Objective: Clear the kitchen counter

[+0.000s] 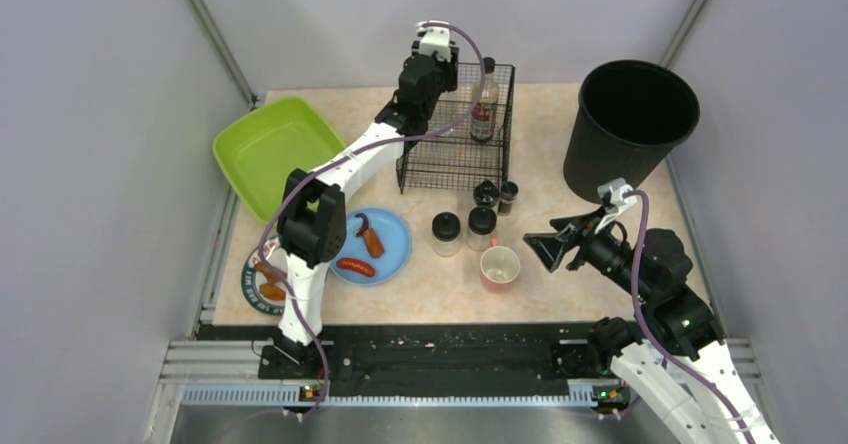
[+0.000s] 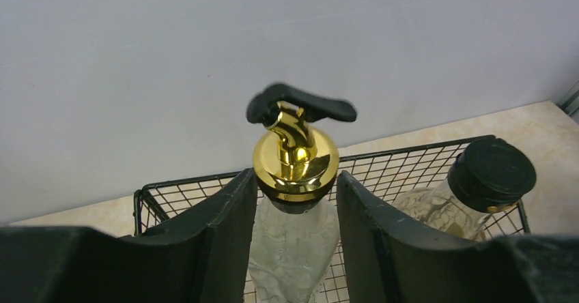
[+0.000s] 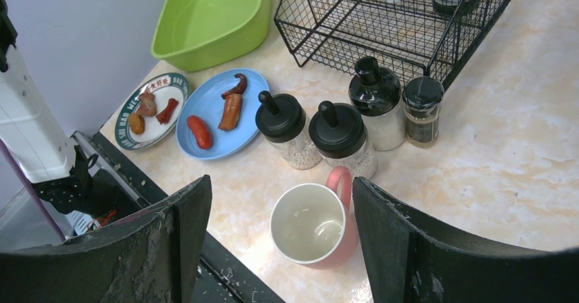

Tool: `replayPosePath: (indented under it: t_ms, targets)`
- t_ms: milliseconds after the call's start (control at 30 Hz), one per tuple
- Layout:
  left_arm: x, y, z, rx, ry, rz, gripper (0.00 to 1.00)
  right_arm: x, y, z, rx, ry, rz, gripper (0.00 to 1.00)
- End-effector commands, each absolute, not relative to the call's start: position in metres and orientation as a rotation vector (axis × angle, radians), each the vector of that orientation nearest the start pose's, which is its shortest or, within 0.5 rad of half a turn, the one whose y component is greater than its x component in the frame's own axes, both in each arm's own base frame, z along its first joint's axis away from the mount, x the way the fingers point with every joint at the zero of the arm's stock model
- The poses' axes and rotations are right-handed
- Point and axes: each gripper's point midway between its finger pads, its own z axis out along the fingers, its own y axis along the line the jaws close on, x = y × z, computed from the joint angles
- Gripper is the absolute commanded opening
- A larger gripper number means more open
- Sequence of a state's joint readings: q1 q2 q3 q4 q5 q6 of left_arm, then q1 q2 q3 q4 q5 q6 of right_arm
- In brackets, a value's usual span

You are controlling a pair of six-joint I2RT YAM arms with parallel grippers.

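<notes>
Glass bottle (image 2: 293, 262) looks slippery and breakable, best held at its neck, where the left claw (image 2: 297, 180) sits, grip unclear; the right claw (image 3: 281, 183) hangs spread over the table (image 3: 512, 146).

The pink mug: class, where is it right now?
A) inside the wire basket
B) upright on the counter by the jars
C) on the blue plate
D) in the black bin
B: the mug stands upright on the bare counter, just in front of the black-lidded jars.

A lab mock kitchen: plain grey walls (image 1: 90, 114) enclose the kitchen counter (image 1: 560, 286).
</notes>
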State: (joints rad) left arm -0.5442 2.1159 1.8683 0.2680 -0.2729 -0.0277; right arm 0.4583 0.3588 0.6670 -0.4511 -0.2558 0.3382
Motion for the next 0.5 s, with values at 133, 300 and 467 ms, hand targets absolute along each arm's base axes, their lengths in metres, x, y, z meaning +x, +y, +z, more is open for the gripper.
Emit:
replayPosePath:
  t_ms: [133,300,467]
  targets:
    - [0.562,-0.298,0.405,0.147,1.335,-0.317,0.55,0.173,0.152,0.27,-0.301,1.731,0.814,0.74]
    - [0.557,-0.296,0.412,0.151,1.331,-0.321,0.61,0.173,0.152,0.273,-0.301,1.726,0.814,0.74]
    - [0.536,-0.285,0.426,0.147,1.311,-0.333,0.65,0.172,0.152,0.274,-0.302,1.726,0.818,0.75]
